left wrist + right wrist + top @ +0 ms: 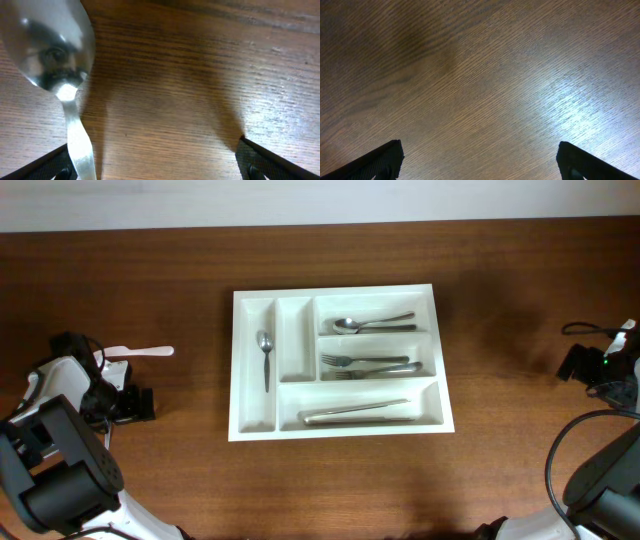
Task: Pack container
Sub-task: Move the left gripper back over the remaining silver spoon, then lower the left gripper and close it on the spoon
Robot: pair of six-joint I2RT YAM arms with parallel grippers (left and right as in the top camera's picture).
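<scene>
Hovering low over the table [480,480] at the near left, the left gripper [157,167] is standing wide, released and clasping nothing. A loose spoon [50,50] is lying just beside one finger, its handle pointing back toward the wrist, likely so the jaws can close across the thin stem. At the near right, the right gripper [480,162] is likewise gaping over bare wood and grasping nothing, seemingly keeping out of the way of the middle. Further out, the container [296,340] is sitting flat at the table's centre, well apart from both arms. Its near wide compartment is holding knives [355,413], the middle one forks [370,365] and the far one spoons [375,325], each sort lying lengthwise to fit. One teaspoon [265,358] is resting in the leftmost narrow slot, and I judge the loose spoon is going there or among the far spoons.
</scene>
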